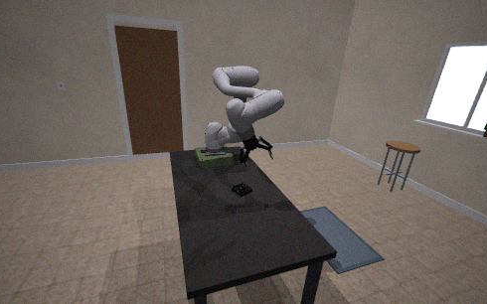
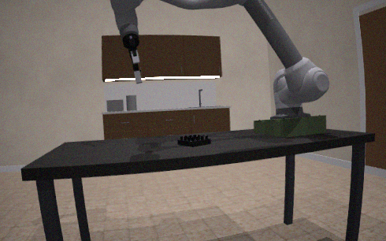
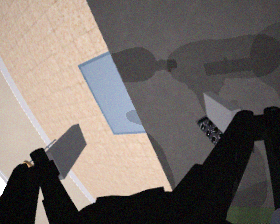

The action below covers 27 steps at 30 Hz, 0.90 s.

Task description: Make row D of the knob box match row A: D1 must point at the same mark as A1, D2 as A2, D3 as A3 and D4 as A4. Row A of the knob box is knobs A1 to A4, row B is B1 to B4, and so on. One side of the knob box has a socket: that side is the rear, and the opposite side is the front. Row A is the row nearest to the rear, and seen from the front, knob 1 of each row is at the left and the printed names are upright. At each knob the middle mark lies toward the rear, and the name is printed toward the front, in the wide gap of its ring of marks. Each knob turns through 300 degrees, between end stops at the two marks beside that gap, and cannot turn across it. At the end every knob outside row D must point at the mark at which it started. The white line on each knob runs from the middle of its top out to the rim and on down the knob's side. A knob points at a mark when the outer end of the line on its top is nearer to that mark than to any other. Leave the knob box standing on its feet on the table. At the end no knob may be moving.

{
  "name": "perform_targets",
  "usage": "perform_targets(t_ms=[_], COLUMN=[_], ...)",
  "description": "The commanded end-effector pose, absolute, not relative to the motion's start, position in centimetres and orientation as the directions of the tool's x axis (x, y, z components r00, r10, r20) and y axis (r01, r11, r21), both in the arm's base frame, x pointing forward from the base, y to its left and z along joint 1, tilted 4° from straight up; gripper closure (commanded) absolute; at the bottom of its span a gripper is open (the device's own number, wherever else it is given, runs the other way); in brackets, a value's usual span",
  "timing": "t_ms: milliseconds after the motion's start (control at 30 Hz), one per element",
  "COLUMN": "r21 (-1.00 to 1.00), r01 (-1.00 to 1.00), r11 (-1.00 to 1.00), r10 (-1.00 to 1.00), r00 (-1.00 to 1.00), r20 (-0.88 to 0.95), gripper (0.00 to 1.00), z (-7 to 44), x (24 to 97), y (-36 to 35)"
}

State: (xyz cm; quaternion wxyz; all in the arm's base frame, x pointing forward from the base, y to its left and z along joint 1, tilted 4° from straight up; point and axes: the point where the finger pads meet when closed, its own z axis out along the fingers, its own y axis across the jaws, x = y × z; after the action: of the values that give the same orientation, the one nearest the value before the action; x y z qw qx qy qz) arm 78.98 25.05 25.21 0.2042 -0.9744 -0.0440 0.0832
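The knob box (image 1: 239, 192) is a small black box with several knobs, standing on the dark table (image 1: 237, 219) near its middle. It also shows in the exterior view (image 2: 194, 140). In the wrist view only a corner of it (image 3: 209, 129) shows behind a finger. The knobs' white lines are too small to read. My gripper (image 1: 258, 147) is open and empty, high above the table well out from the arm's base and well apart from the box. It hangs high in the exterior view (image 2: 135, 67). In the wrist view its fingers stand wide apart.
The arm's green base block (image 1: 214, 157) stands at the table's far end. A blue mat (image 1: 342, 238) lies on the floor beside the table. A stool (image 1: 400, 164) stands by the right wall.
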Motion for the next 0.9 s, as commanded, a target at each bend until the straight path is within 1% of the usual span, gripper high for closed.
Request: perform_targets(t_ms=[0,600,700,867], r21=[-0.405,-0.401,-0.35,-0.286], r01=[0.052,0.057,0.117,0.197], r11=[-0.913,-0.914,-0.929,-0.938], r10=[0.12,0.123,0.166,0.229], r00=[0.982,0.982,0.98,0.97], r20=[-0.144,-0.141,-0.112,-0.081], gripper=[0.0,0.0,0.0,0.0], z=[25.2,24.9,21.8,18.2], x=[79.0,78.8,76.5,73.6], y=[25.1,25.0,24.3,23.2])
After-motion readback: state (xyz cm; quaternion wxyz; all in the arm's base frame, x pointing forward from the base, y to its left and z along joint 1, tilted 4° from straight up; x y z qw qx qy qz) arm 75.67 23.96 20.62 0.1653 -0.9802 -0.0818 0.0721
